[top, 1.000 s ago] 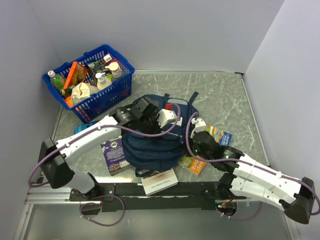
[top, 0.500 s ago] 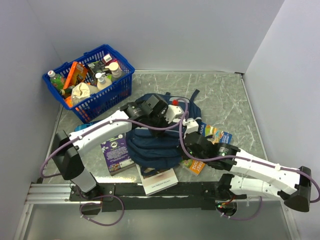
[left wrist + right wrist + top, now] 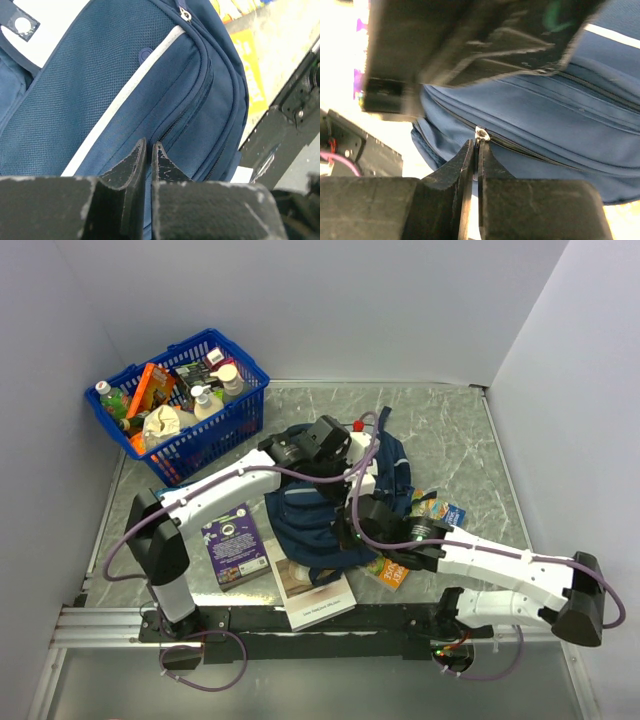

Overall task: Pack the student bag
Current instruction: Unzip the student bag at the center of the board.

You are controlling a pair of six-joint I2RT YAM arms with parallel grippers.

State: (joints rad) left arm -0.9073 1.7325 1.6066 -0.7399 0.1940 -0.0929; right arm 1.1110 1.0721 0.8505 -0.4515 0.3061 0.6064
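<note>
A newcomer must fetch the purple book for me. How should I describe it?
Find the navy backpack in the middle. Flat on the table just left of it lies a book with a dark circle on its cover. Its purple cover sets it apart: the card beside it is white, the pack right of the backpack orange and yellow.

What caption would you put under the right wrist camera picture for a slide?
Right tool, closed, pinches the silver zip pull on the navy student bag.

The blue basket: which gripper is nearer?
Left. The left gripper is at the student bag, on its far side toward the blue basket; the right gripper pinches a zip pull on its near side.
</note>
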